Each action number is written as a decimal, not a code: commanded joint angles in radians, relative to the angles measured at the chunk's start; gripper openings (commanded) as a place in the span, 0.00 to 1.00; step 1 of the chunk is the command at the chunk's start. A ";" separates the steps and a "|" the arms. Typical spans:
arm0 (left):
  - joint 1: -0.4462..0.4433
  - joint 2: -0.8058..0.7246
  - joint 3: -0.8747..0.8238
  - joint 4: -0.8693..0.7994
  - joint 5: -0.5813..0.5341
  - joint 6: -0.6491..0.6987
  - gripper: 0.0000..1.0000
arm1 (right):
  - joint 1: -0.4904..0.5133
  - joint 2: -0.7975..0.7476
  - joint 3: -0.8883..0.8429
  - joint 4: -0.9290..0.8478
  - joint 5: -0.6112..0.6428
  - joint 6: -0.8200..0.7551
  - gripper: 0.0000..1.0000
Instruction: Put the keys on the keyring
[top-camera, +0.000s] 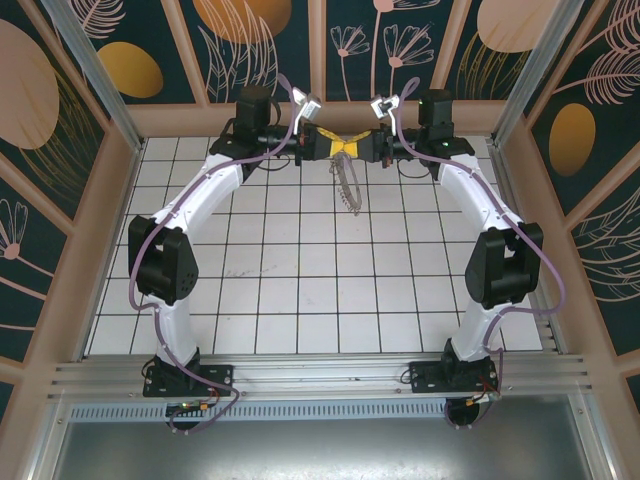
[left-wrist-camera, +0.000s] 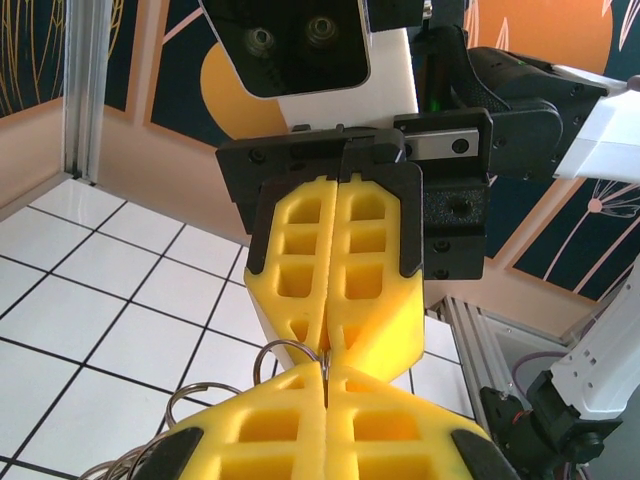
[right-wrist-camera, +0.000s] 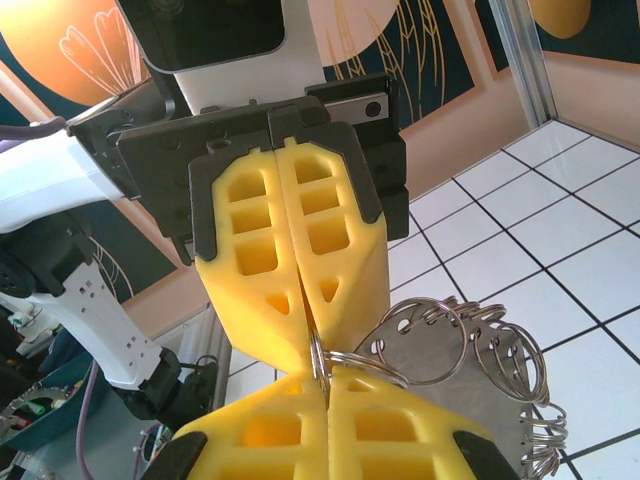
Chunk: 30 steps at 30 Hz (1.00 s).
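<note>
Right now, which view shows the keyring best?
Right wrist: the keyring is close and its fringe of small wire rings is distinct. Top external shows the keyring whole but tiny, hanging thin and edge-on. Left wrist catches a few loops of the keyring near the bottom edge.

This looks like a robot test room in a lab — two white and black robot arms (top-camera: 200, 195) are bolted to a long silver metal rail (top-camera: 320, 375), over a white table with black grid lines (top-camera: 300, 300), inside dark blue walls painted with orange circles (top-camera: 355, 75).
</note>
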 joint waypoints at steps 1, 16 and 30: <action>-0.027 -0.020 -0.040 0.094 0.018 -0.039 0.00 | 0.008 -0.004 0.015 0.028 -0.013 -0.018 0.10; -0.027 -0.065 -0.081 0.223 0.001 -0.125 0.00 | -0.026 -0.122 -0.166 0.156 -0.014 0.038 0.32; -0.026 -0.092 -0.094 0.252 0.017 -0.132 0.00 | -0.111 -0.309 -0.437 0.622 0.134 0.368 0.47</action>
